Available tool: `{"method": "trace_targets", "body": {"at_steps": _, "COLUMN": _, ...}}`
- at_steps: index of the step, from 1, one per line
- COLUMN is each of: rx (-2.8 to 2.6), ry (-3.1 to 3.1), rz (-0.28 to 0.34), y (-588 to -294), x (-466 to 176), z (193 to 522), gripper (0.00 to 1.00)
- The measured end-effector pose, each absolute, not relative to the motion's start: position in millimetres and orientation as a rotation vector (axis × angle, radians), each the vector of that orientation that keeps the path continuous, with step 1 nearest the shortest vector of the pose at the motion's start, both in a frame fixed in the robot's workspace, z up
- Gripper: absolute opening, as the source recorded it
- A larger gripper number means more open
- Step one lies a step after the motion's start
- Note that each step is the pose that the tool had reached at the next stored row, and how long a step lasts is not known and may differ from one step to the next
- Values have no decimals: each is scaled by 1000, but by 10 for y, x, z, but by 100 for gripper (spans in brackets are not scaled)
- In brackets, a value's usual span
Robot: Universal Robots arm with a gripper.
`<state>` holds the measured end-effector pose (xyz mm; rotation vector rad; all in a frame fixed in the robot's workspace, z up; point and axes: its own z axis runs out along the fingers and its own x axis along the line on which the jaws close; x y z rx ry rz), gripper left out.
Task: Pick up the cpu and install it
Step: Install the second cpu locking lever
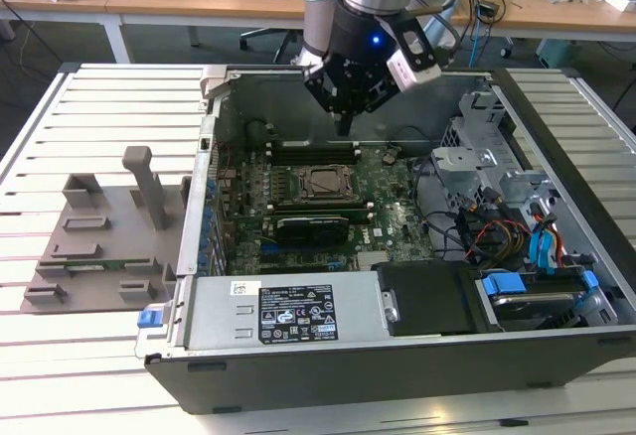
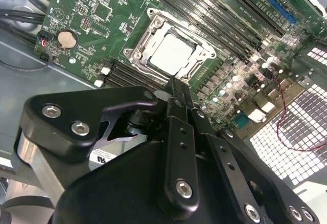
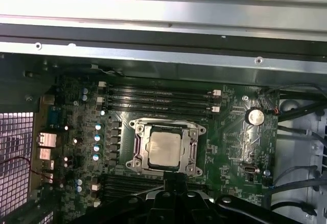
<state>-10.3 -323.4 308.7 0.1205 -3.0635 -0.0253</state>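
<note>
While cpu (image 3: 164, 150) lies flat in socket frame (image 3: 166, 132), metal top up, end effector (image 1: 345, 120) hovers above, fingers together, empty.

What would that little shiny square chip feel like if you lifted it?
The small flat silver-grey metal-topped chip looks stiff, not floppy. Being thin, it is probably light. Its smooth top may be slippery, and since it lies flat in the metal-edged socket frame, it seems unlikely to roll.

One cpu (image 3: 164, 150), one socket frame (image 3: 137, 152), one coin cell (image 3: 254, 116).
</note>
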Motion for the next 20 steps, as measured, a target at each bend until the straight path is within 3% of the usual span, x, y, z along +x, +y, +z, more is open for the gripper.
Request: {"method": "trace_targets", "body": {"at_steps": 20, "rx": 122, "ry": -3064, "rz": -53, "y": -3360, "x": -103, "z": 3073, "gripper": 11}}
